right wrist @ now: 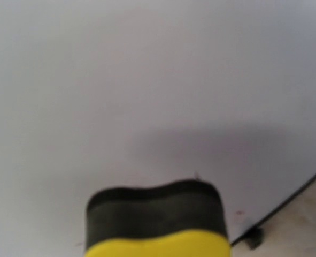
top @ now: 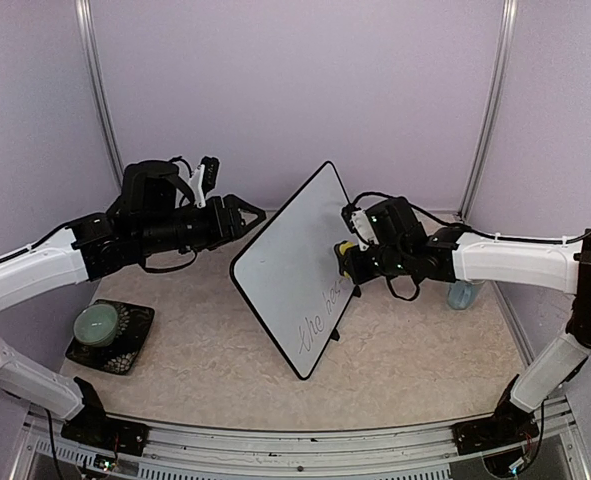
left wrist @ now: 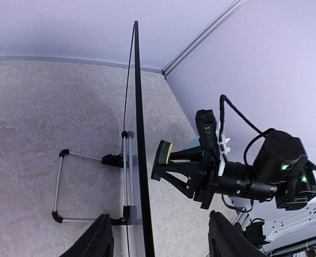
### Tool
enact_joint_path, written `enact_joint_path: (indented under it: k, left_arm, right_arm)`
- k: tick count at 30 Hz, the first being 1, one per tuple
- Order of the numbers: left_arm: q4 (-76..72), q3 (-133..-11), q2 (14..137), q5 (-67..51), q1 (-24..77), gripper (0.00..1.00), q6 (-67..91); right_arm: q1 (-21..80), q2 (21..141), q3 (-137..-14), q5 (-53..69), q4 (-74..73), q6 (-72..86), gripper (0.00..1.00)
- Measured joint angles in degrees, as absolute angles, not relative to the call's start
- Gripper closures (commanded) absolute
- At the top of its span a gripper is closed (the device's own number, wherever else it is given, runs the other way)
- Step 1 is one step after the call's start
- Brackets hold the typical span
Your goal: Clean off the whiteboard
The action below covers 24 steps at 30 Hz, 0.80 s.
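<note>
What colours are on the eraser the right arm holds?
The eraser has a yellow body and black wiping layer; clearest in the right wrist view.

Blocked across the worktop (top: 405, 370) by the upright whiteboard (top: 290, 265), slanting far to near, wire stand (left wrist: 59, 184) on its left side. Crowded at its right face by the right claw (top: 346, 262) and yellow eraser (left wrist: 166, 152). Open along the near edge, narrowed left by a dark mat (top: 137, 350).

Whiteboard (top: 290, 260) standing on table (top: 425, 350) centre; left tool (top: 253, 215) at its left edge; right tool (top: 343, 258) with eraser (left wrist: 164, 154) beside right face.
</note>
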<state>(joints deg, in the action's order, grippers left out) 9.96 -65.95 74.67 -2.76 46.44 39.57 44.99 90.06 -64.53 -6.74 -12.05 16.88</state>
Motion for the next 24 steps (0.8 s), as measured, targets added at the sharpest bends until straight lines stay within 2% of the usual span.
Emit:
enact_joint_path:
  k: [9,15,24]
  left_arm:
    - [9.5,-58.2,63.0,2.0,50.6,0.29,42.2]
    - [8.5,-51.8,59.2,8.3,56.2,0.27,43.3]
    - [3.3,-44.2,57.6,17.4,61.7,0.28,43.7]
  right_arm:
    - [42.2,90.1,-67.4,-19.9,-12.7,18.1,1.00]
    - [37.5,90.6,-71.3,-21.9,-12.3,18.9,1.00]
    - [36.6,93.0,-71.6,-21.2,-12.2,19.5,1.00]
